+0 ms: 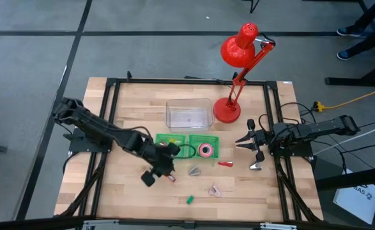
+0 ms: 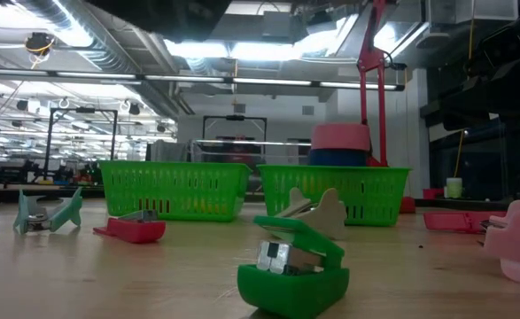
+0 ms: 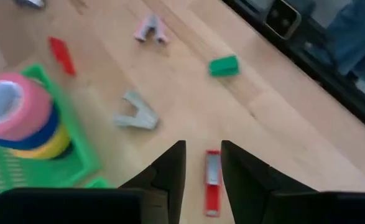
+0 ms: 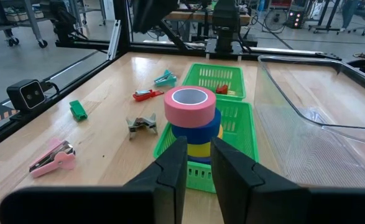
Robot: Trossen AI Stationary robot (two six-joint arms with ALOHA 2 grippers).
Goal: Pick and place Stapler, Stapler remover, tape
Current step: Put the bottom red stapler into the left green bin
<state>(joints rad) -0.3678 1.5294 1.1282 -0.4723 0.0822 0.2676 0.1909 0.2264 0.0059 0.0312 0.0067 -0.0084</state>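
Note:
My left gripper hangs open over the table's middle, its fingers on either side of a red stapler that lies flat on the wood below. The low view shows this red stapler with no finger on it. A second red stapler lies further right. A grey staple remover lies between them. The tape rolls stand stacked, pink on top, in the right green basket. My right gripper waits open at the table's right side.
A left green basket sits beside the right one, with a clear tub and a red lamp behind them. Near the front edge lie a small green stapler and a pink staple remover. A teal remover lies left.

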